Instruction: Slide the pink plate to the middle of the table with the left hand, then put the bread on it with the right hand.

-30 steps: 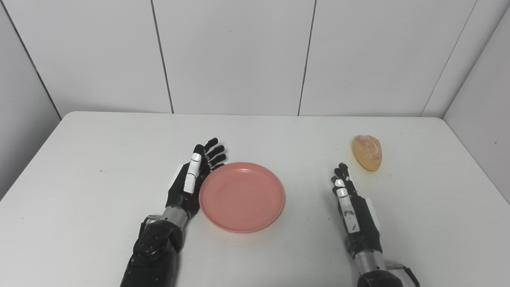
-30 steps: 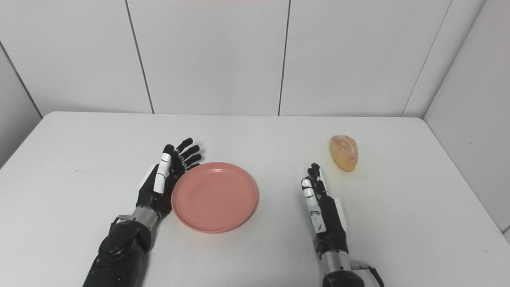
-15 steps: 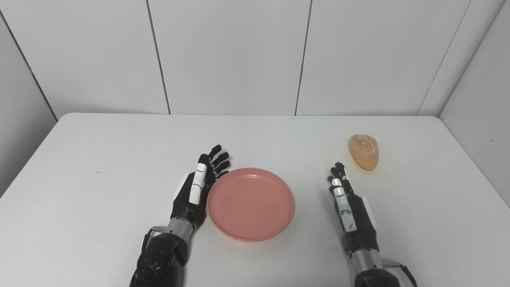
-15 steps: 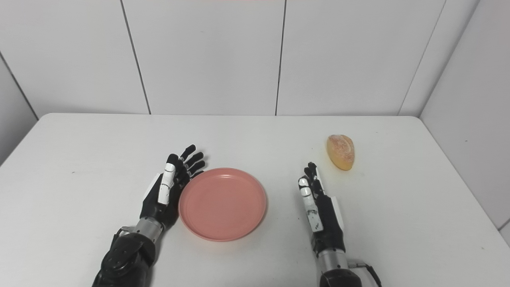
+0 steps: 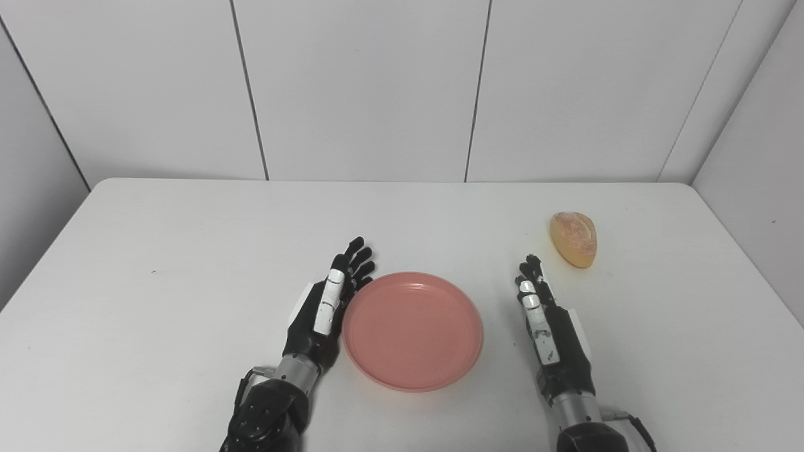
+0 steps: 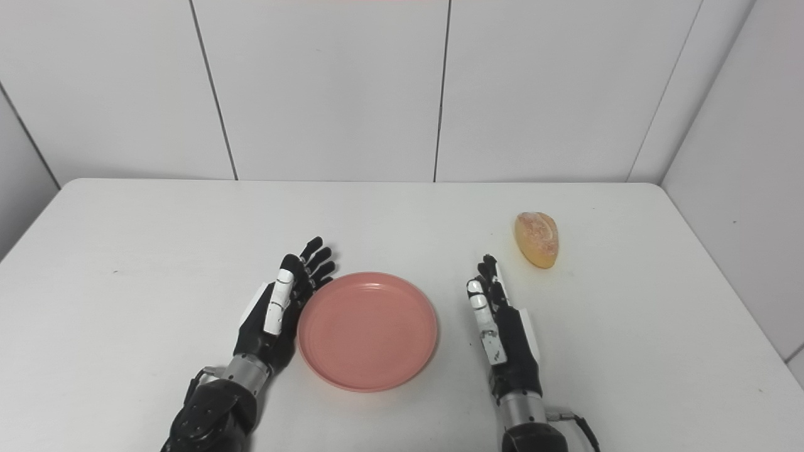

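Observation:
The pink plate [image 5: 412, 330] lies flat on the white table [image 5: 157, 251], near the front middle. My left hand [image 5: 326, 304] stands on edge with fingers straight and apart, its palm against the plate's left rim. My right hand [image 5: 546, 320] is open too, resting edge-down just right of the plate with a small gap between them. The bread [image 5: 573, 239], a golden oval roll, sits farther back at the right, beyond the right hand's fingertips and untouched.
White wall panels [image 5: 364, 88] rise behind the table's far edge, and a side wall [image 5: 760, 207] runs close along the table's right edge. Bare tabletop stretches on the left and at the back.
My left hand has pushed the plate to the right and slightly toward me. The right hand and the bread have stayed where they were.

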